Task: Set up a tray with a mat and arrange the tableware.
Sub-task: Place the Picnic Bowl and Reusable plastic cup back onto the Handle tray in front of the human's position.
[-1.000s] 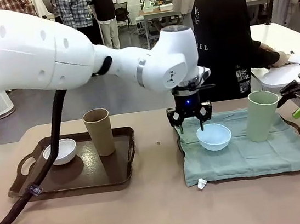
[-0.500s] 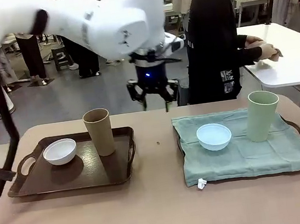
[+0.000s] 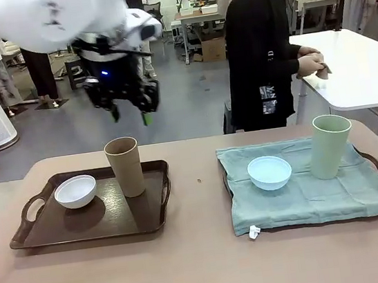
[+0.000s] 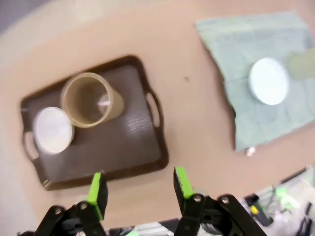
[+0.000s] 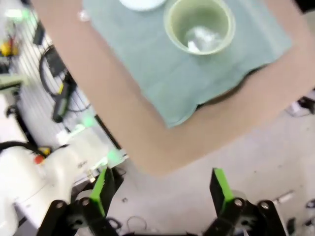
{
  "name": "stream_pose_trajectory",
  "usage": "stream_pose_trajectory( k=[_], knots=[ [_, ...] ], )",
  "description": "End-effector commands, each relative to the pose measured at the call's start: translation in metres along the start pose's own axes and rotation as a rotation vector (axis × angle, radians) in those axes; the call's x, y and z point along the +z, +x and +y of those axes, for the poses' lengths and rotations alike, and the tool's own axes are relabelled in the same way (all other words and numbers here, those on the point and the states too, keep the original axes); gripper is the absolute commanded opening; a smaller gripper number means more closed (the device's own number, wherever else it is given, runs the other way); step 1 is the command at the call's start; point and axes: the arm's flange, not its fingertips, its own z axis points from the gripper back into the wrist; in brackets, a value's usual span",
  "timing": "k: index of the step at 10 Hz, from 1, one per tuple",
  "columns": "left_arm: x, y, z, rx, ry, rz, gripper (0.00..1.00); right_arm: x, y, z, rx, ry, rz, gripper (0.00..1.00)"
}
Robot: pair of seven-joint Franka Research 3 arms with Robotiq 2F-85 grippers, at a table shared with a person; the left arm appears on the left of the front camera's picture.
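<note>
jaws on your left gripper (image 3: pixel 130 114) stand apart, empty, above the tan cup (image 3: pixel 125 167) on its tray (image 3: pixel 136 215); right gripper (image 5: pixel 160 179) seems empty too, spread wide. stay high, moving the left gripper off to the left.

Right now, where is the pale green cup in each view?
Front view: pale green cup stands at right, on the green mat.
Left wrist view: cup, blurred, at the right edge, on the mat.
Right wrist view: cup at top centre, seen from above.
Shared landmark: the green mat.
</note>
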Motion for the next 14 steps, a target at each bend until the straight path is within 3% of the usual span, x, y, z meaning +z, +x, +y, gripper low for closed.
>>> stream_pose_trajectory(
  k=[1,2,3,4,5,6,8,9,10,11,12,13,14],
  knots=[
    [-0.019,0.012,-0.025,-0.066,0.005,0.025,0.71,-0.015,-0.007,-0.021,-0.042,-0.002,-0.006,1.00],
    [-0.019,0.012,-0.025,-0.066,0.005,0.025,0.71,-0.015,-0.007,-0.021,-0.042,-0.002,-0.006,1.00],
    [-0.019,0.012,-0.025,-0.066,0.005,0.025,0.71,0.004,0.002,0.006,0.006,-0.003,-0.006,1.00],
    [-0.003,-0.004,-0.006,-0.017,0.006,0.001,0.71,-0.037,0.032,-0.028,-0.245,0.048,-0.029,1.00],
    [-0.004,0.001,0.012,0.022,0.164,0.022,0.71,-0.045,0.046,-0.030,-0.403,-0.020,-0.005,1.00],
    [0.002,-0.008,0.034,0.009,0.225,0.094,0.71,-0.048,0.048,-0.030,-0.601,-0.151,-0.015,1.00],
    [0.006,-0.037,0.099,0.064,0.276,0.272,0.71,-0.054,0.038,-0.019,-0.775,-0.198,-0.110,1.00],
    [0.007,-0.042,0.135,0.114,0.262,0.371,0.71,-0.053,0.036,-0.012,-0.802,-0.260,-0.155,1.00],
    [0.009,-0.050,0.161,0.195,0.202,0.381,0.71,-0.051,0.033,0.000,-0.738,-0.278,-0.184,1.00],
    [0.004,-0.037,0.108,0.101,0.280,0.286,0.71,-0.052,0.029,0.011,-0.555,-0.281,-0.211,1.00],
    [0.004,-0.037,0.108,0.101,0.280,0.286,0.71,-0.043,0.040,-0.023,-0.763,-0.207,-0.186,1.00],
    [0.004,-0.037,0.108,0.101,0.280,0.286,0.71,-0.043,0.040,-0.023,-0.763,-0.207,-0.186,1.00],
    [0.004,-0.037,0.108,0.101,0.280,0.286,0.71,-0.039,0.035,-0.001,-0.698,-0.237,-0.208,1.00]
  ],
)
